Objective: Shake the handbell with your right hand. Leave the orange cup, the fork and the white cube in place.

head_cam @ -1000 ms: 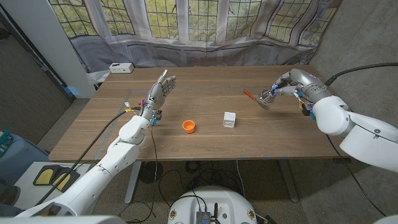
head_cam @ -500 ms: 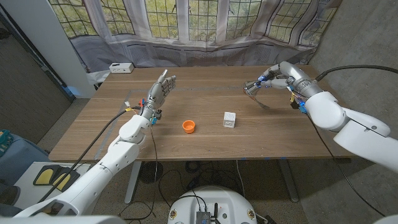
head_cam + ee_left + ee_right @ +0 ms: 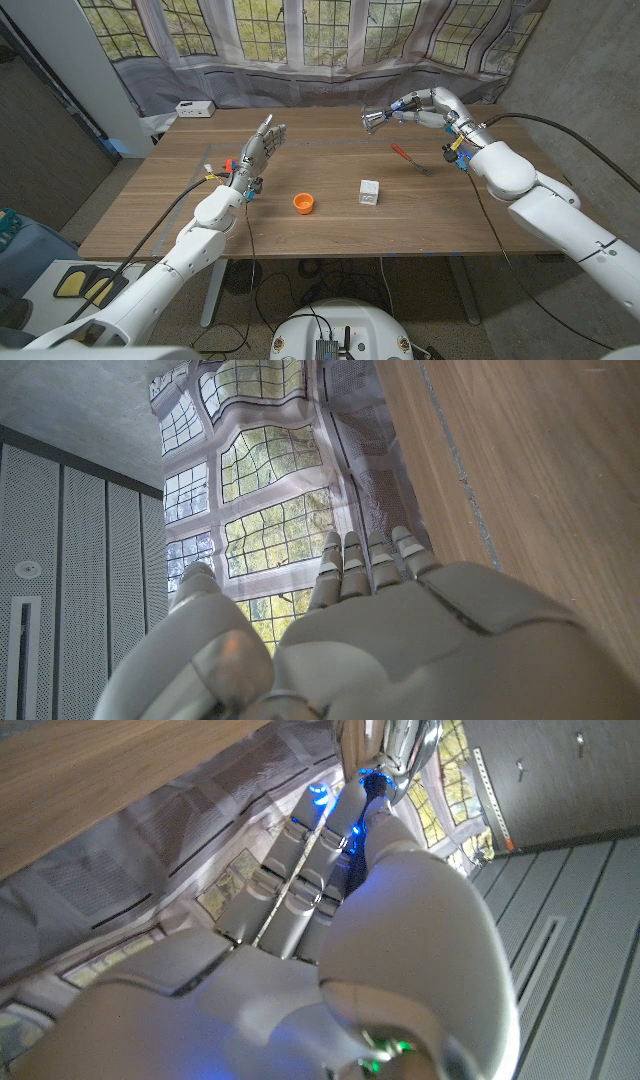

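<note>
A draped grey curtain (image 3: 330, 65) printed with leaded windows backs the wooden table (image 3: 300, 215) at which I work. From the head view, my right hand (image 3: 428, 108) is raised above the far right part of the table, fingers closed around the handle of the handbell (image 3: 376, 119); the silvery bell juts out from the fingertips toward the table's middle, tipped on its side, clear of the wood. From the right wrist view, the bell's shiny metal (image 3: 385, 745) shows just past the curled fingers (image 3: 300, 870), pinned against the thumb, with blue lights glowing near the grip. Below the held bell, on the table, lies the fork (image 3: 410, 159) with its red-orange handle, near the right forearm but apart from the hand. The white cube (image 3: 369, 192) sits nearer the front edge, well apart from the bell, and the orange cup (image 3: 304, 203) stands upright to its left. My left hand (image 3: 257, 152) stands over the left part of the table with fingers straight and held close together, pointing away from me, gripping nothing; it does not touch the wood. From the left wrist view, the palm side of that hand (image 3: 400, 640) shows with its fingers (image 3: 365, 565) extended toward the windows. A small white box (image 3: 194, 108) rests at the far left corner.
</note>
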Available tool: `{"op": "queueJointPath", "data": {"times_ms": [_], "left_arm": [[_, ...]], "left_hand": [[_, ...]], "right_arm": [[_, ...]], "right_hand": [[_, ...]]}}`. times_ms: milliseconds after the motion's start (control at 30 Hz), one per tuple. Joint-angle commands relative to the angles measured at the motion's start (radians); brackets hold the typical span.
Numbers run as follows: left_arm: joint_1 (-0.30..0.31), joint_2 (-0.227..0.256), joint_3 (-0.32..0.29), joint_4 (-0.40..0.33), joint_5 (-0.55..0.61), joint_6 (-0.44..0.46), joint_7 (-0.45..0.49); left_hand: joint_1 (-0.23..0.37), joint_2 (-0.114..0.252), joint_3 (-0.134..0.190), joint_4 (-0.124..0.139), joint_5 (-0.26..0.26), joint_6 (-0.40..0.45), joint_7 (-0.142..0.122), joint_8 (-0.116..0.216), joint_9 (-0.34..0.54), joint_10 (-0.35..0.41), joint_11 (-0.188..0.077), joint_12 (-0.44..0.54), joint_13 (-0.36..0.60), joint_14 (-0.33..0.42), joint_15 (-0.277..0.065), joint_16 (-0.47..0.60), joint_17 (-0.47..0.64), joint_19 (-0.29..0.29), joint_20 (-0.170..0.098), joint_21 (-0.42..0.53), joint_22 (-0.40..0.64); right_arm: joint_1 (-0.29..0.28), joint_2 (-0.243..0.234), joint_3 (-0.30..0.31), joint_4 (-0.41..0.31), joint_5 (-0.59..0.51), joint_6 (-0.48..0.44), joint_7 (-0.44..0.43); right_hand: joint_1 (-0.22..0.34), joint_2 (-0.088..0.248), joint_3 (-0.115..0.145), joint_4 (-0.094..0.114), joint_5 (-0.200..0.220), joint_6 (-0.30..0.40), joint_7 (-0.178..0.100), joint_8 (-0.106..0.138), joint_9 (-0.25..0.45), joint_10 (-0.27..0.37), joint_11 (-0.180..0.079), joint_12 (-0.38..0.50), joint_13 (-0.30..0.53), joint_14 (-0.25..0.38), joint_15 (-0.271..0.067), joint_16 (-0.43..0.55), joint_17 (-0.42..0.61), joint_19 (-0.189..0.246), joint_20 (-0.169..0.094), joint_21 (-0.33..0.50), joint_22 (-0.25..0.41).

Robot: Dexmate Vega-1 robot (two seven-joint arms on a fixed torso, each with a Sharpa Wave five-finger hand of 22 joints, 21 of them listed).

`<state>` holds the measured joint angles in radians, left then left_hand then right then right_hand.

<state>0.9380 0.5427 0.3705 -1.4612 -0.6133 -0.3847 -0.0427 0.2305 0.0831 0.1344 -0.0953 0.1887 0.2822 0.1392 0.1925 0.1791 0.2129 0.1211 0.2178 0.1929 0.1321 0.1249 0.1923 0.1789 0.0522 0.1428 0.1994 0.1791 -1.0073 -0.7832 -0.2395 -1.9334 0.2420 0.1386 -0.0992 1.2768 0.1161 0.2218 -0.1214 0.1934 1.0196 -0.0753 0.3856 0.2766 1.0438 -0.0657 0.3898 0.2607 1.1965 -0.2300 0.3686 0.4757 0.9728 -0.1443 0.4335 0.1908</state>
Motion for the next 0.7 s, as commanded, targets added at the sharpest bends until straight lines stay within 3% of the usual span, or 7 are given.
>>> {"op": "queueJointPath", "data": {"times_ms": [33,133,233,500,700], "left_arm": [[0.003,-0.004,0.003,0.002,-0.002,0.004,0.002],[0.002,-0.005,0.005,0.003,-0.003,0.005,0.000],[0.000,-0.006,0.008,0.005,-0.003,0.006,-0.003],[-0.005,-0.015,0.012,0.016,-0.004,0.004,-0.004],[-0.009,-0.020,0.015,0.025,-0.006,0.004,-0.007]], "left_hand": [[0.002,0.006,0.005,-0.003,-0.003,0.005,-0.001,-0.001,0.002,0.008,-0.002,0.000,0.005,0.010,-0.002,-0.002,0.002,0.005,0.007,0.000,0.002],[0.002,0.006,0.005,-0.003,-0.003,0.005,-0.002,-0.002,0.002,0.008,-0.003,0.001,0.005,0.010,-0.002,-0.002,0.002,0.005,0.007,0.001,0.002],[0.001,0.006,0.005,-0.004,-0.003,0.005,-0.002,-0.002,0.002,0.009,-0.006,0.001,0.005,0.010,-0.001,-0.002,0.002,0.005,0.007,0.001,0.002],[0.001,0.006,0.006,-0.004,-0.003,0.016,0.001,0.002,0.002,0.013,-0.018,0.001,0.006,0.017,-0.011,0.000,0.002,0.005,0.008,0.001,0.002],[0.001,0.006,0.006,-0.004,-0.003,0.016,0.000,0.002,0.002,0.015,-0.015,0.002,0.006,0.023,-0.010,0.002,0.002,0.007,0.006,0.001,0.002]], "right_arm": [[0.127,0.207,-0.069,0.237,0.589,0.447,0.414],[0.129,0.215,-0.063,0.238,0.628,0.435,0.445],[0.121,0.207,-0.054,0.225,0.589,0.427,0.417],[0.064,0.145,-0.010,0.144,0.295,0.397,0.208],[0.017,0.068,0.023,0.075,0.136,0.315,0.116]], "right_hand": [[0.000,0.013,-0.003,-0.003,0.005,-0.002,0.002,0.002,0.001,0.011,0.009,0.022,0.132,-0.002,0.000,-0.005,0.005,-0.003,-0.020,0.009,0.000],[0.000,0.014,-0.007,-0.002,0.004,-0.005,0.004,0.000,0.000,0.012,0.009,0.022,0.133,-0.003,0.002,-0.009,0.009,-0.008,-0.021,0.010,0.000],[0.000,0.015,-0.008,-0.002,0.004,-0.004,0.004,0.000,0.000,0.012,0.007,0.021,0.133,-0.003,0.002,-0.012,0.011,-0.008,-0.021,0.012,-0.001],[0.001,0.018,-0.013,-0.001,0.002,-0.004,0.000,-0.001,0.000,0.015,0.008,0.018,0.133,-0.001,0.003,-0.020,0.018,-0.008,-0.019,0.019,-0.001],[0.001,0.018,-0.017,0.000,0.001,0.000,-0.001,-0.001,-0.001,0.019,0.011,0.017,0.132,0.003,0.003,-0.023,0.024,-0.009,-0.017,0.024,-0.002]]}}
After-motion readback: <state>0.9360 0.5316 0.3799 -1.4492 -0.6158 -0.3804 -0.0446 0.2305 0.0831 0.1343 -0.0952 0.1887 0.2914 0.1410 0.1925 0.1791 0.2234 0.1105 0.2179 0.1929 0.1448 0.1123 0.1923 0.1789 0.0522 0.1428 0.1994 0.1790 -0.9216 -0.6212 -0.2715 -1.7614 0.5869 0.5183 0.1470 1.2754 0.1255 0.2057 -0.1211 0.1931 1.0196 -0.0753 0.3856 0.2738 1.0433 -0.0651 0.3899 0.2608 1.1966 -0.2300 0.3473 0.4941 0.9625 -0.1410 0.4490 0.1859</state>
